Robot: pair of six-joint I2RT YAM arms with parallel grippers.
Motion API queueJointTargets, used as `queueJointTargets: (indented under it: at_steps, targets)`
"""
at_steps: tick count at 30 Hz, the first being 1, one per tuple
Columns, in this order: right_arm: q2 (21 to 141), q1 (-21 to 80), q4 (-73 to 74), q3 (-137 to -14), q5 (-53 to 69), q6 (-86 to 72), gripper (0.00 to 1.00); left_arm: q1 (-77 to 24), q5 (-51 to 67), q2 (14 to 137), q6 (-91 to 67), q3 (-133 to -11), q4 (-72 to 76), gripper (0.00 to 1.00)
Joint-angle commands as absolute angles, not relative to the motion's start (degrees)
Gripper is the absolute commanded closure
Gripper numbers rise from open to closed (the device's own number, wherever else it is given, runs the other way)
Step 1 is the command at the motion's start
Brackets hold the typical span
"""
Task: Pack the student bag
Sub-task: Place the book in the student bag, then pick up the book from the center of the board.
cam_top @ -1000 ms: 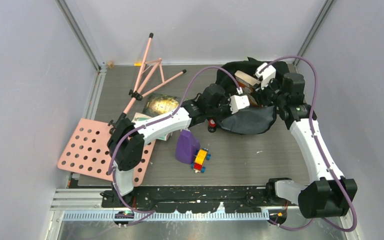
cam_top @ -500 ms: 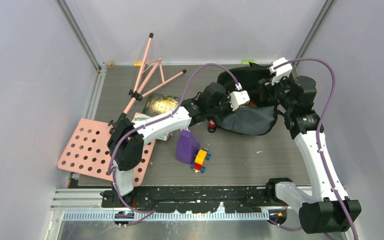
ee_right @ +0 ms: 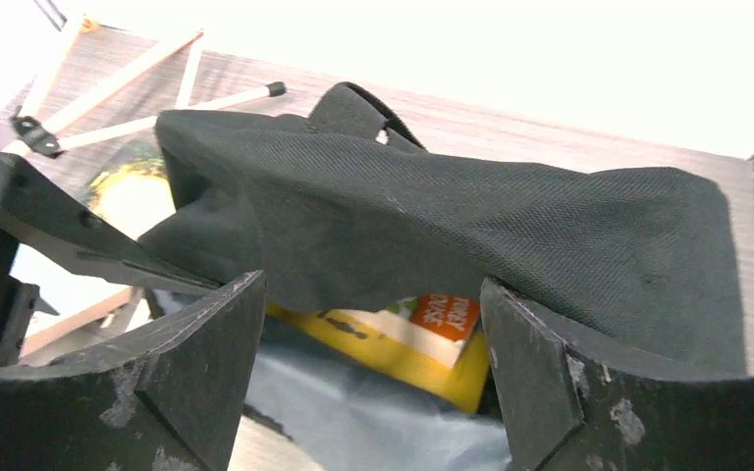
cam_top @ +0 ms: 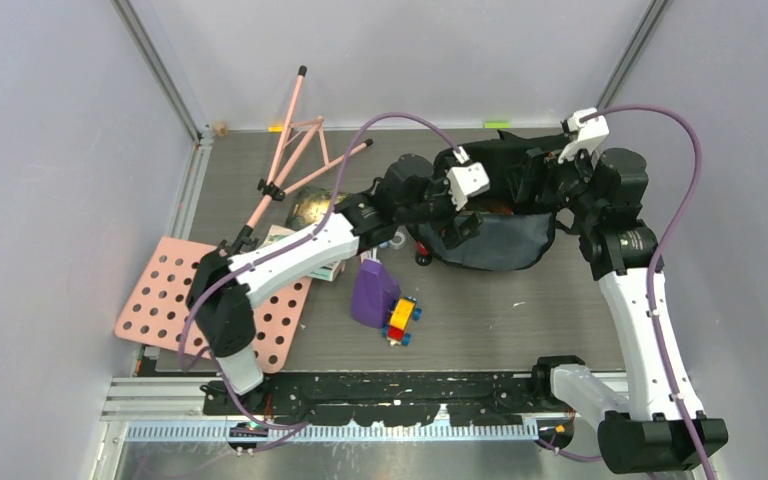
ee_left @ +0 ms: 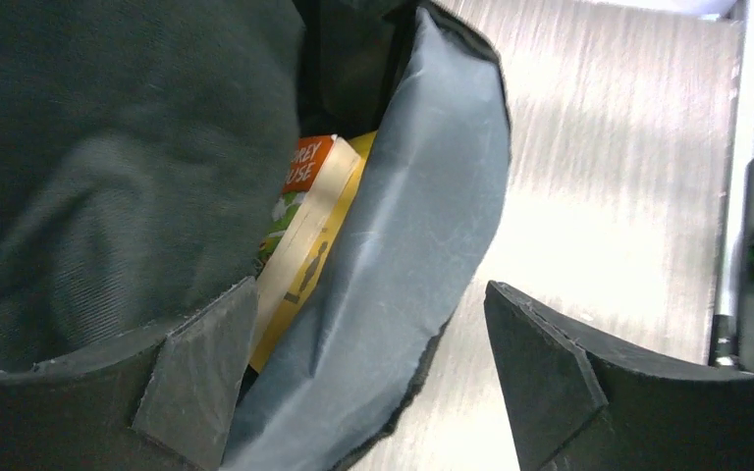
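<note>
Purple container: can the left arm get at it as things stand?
Probably yes. The purple container stands uncovered on the table, near the left arm's forearm, with only the toy blocks at its side. The left end effector is open at the student bag mouth and would have to pull back first.

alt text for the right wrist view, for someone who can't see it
A black student bag lies slumped open, with a yellow book bearing an orange label showing inside. The right hand frames the opening with its fingers spread wide, and pink rods lie at top left.
</note>
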State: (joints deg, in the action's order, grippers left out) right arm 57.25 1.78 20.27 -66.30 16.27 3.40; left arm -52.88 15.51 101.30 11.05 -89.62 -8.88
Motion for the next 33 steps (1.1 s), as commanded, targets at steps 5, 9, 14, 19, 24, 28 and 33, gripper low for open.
queueJointTargets:
  at_steps: [5, 9, 14, 19, 24, 28, 33]
  targets:
    - [53.26, 1.66, 26.63, -68.03, 23.12, -11.48, 0.13, -51.72, 11.03, 86.11, -2.55, -83.98, -18.41, 0.1]
    - [50.83, 1.71, 28.1, -66.34, 28.64, -14.98, 0.13, -48.33, 6.81, 77.65, -11.93, -77.25, -23.17, 0.09]
    - [49.86, 2.76, 31.28, -66.01, 32.13, -14.56, 0.12, -40.74, 4.49, 68.15, -21.37, -67.25, -25.88, 0.08]
    - [49.75, 5.23, 32.84, -65.5, 31.09, -13.23, 0.12, -29.24, 0.45, 61.82, -28.31, -58.57, -30.31, 0.04]
    - [50.82, 8.13, 32.76, -65.42, 29.2, -12.53, 0.17, -15.21, -0.27, 58.25, -36.08, -50.74, -30.19, 0.06]
    - [51.9, 10.12, 33.37, -65.92, 26.91, -11.28, 0.18, -11.45, -3.29, 55.74, -40.91, -45.68, -26.9, 0.05]
    - [53.1, 11.78, 33.75, -66.14, 25.49, -10.38, 0.18, -7.71, -9.3, 52.54, -46.64, -38.3, -23.59, 0.04]
